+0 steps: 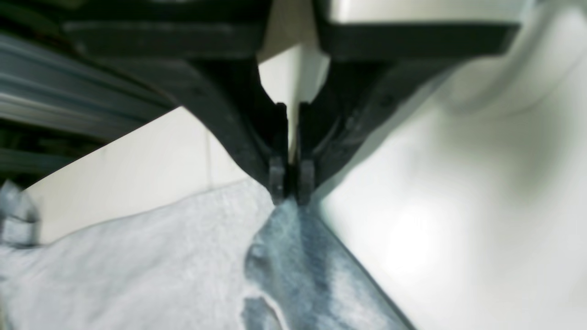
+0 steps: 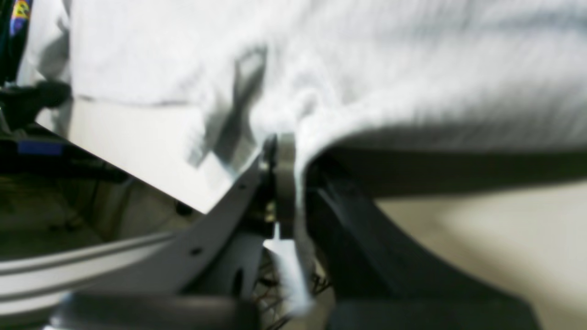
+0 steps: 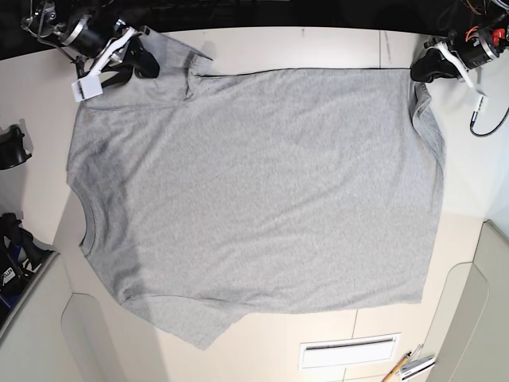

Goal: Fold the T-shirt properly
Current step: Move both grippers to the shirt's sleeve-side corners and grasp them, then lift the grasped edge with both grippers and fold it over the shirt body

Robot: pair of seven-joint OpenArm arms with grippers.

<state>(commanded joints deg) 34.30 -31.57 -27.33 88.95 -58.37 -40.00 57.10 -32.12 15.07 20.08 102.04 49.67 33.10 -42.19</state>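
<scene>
From where I sit, my black left gripper [image 1: 292, 183] is clenched on the upper right corner of the light heather-grey cotton T-shirt [image 3: 270, 183], the base view being my map. My black right gripper [image 2: 293, 183] is grasping the same shirt near its upper left corner, a pinched strip of cloth running between the fingers and hanging past them. Beyond that grip, a bunched flap of grey fabric juts above the shirt's top edge. The shirt itself lies spread wide across the pale cream tabletop [image 3: 318, 334], plain side showing, with a pointed piece sticking out at its lower left. Below the shirt's bottom edge, towards the right, I have a white rectangular panel [image 3: 349, 351], and just right of that, a slim orange-yellow pencil-like stick [image 3: 401, 364].
</scene>
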